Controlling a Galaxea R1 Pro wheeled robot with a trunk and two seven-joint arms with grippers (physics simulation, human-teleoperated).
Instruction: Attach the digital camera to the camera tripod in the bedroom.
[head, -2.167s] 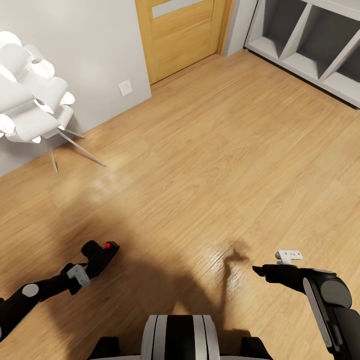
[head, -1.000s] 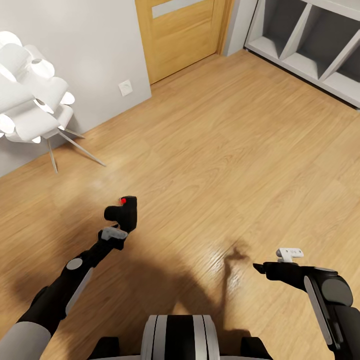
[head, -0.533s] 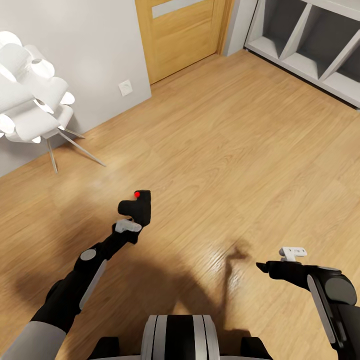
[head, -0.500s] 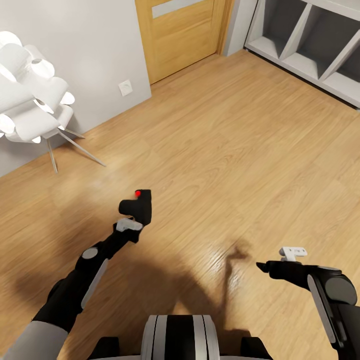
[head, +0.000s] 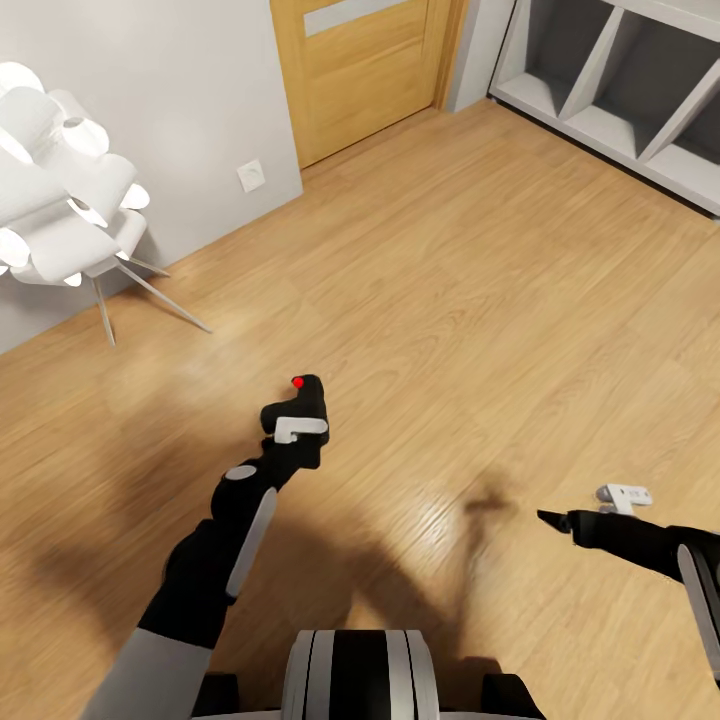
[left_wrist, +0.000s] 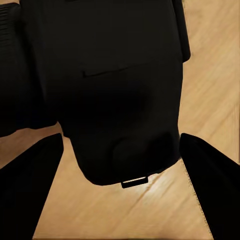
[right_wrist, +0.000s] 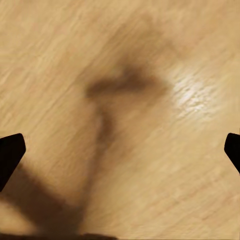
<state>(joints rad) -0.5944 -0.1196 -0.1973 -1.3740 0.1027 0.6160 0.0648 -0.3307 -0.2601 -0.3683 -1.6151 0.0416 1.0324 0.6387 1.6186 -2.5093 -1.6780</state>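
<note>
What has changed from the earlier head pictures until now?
The left gripper, shut on the small black digital camera, carried it forward and inward. The right gripper drifted slightly outward, jaws apart. The white lamp, wooden door and grey shelf stayed.

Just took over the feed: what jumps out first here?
The left pincer holds the black camera, red button up, over bare wood floor mid-view. A white petal lamp stands far left by the wall; a wooden door and grey shelf sit ahead.

light wood plank floor (head: 480, 280), white lamp (head: 60, 200) standing on it
</note>
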